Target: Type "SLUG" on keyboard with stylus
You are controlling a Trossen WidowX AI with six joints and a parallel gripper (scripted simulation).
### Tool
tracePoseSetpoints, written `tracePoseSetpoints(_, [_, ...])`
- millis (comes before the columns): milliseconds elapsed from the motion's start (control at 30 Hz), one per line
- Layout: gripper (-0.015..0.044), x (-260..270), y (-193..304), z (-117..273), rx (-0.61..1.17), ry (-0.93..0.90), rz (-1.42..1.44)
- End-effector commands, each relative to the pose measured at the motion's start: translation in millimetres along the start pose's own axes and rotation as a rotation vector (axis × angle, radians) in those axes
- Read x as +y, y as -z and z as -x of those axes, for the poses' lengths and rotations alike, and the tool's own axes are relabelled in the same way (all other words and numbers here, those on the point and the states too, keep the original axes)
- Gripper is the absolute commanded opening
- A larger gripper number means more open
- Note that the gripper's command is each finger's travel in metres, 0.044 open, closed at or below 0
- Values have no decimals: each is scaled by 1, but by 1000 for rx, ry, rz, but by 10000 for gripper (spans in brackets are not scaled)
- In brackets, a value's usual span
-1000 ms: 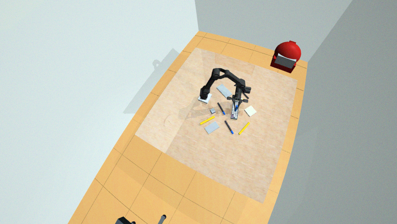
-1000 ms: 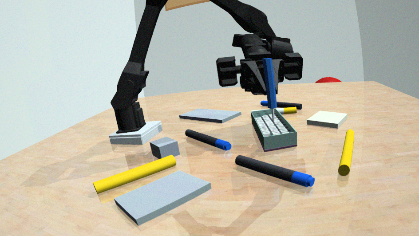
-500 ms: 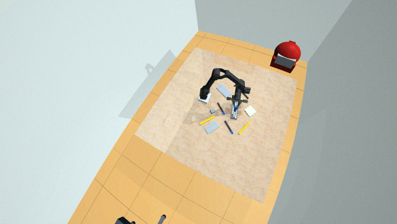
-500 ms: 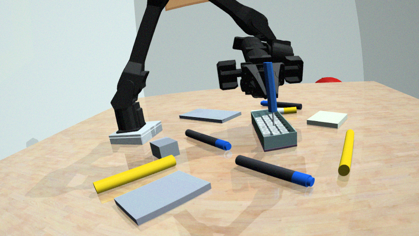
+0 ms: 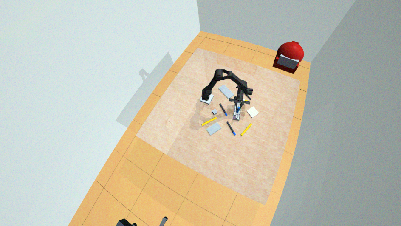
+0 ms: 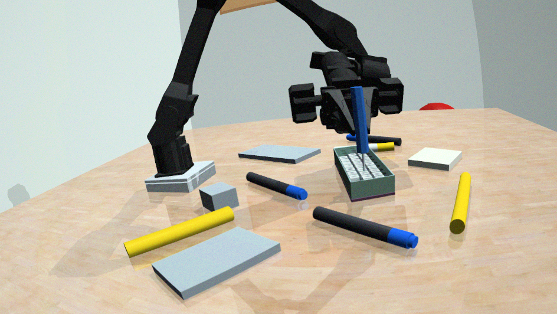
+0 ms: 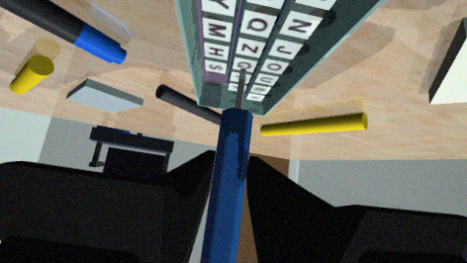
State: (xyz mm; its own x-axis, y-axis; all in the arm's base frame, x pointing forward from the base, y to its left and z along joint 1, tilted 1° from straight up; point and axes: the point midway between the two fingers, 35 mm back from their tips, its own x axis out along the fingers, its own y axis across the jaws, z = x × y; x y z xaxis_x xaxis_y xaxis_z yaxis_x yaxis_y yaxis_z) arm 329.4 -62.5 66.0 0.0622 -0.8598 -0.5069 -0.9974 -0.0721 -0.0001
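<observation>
1. While my gripper [image 5: 238, 105] [image 6: 360, 130] [image 7: 231, 161] is closed on the blue stylus [image 5: 238, 110] [image 6: 359, 117] [image 7: 229, 198], its slim metal tip points down among the keys, the shaft nearly upright with a slight tilt.
2. Beneath me sits the keyboard [image 5: 236, 114] [image 6: 372, 189] [image 7: 215, 102], right of the scene's middle, a green-walled tray of white keys. From my wrist, the tip appears over or beside the G key [image 7: 243, 65]; I cannot tell whether it touches or presses it.
3. Left of the keyboard lies a black marker [image 5: 223, 109] [image 6: 276, 186] [image 7: 59, 25] with a blue end; a second marker [image 5: 231, 128] [image 6: 362, 227] [image 7: 190, 104] lies nearer.
4. A grey cube [image 5: 214, 111] [image 6: 219, 196] sits further left. Near it, a yellow rod [image 5: 209, 121] [image 6: 179, 231] [image 7: 32, 74] lies just beside a grey slab [image 5: 213, 128] [image 6: 216, 262] [image 7: 104, 96].
5. To the right are a pale square block [image 5: 252, 111] [image 6: 435, 158] [image 7: 452, 76] and, nearer, another yellow rod [image 5: 246, 129] [image 6: 461, 202] [image 7: 314, 125].
6. On the far side, I see another grey slab [image 5: 226, 91] [image 6: 279, 153] left of the keyboard.
</observation>
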Motion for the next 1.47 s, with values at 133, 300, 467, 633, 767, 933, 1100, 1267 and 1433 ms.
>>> tracePoseSetpoints(133, [81,0,-4,-2,-5,-1,-4])
tracePoseSetpoints(300, [81,0,-6,-3,-5,-1,-4])
tracePoseSetpoints(467, [81,0,-5,-2,-5,-1,-4])
tracePoseSetpoints(633, [81,0,-5,-2,-5,-1,-4])
tracePoseSetpoints(767, [81,0,1,1,-5,-1,-4])
tracePoseSetpoints(933, [81,0,25,15,-5,-1,-4])
tracePoseSetpoints(1100, [84,-1,26,15,-2,2,-7])
tracePoseSetpoints(1267, [81,-1,26,15,-2,2,-7])
tracePoseSetpoints(1433, [81,-1,26,15,-2,2,-7])
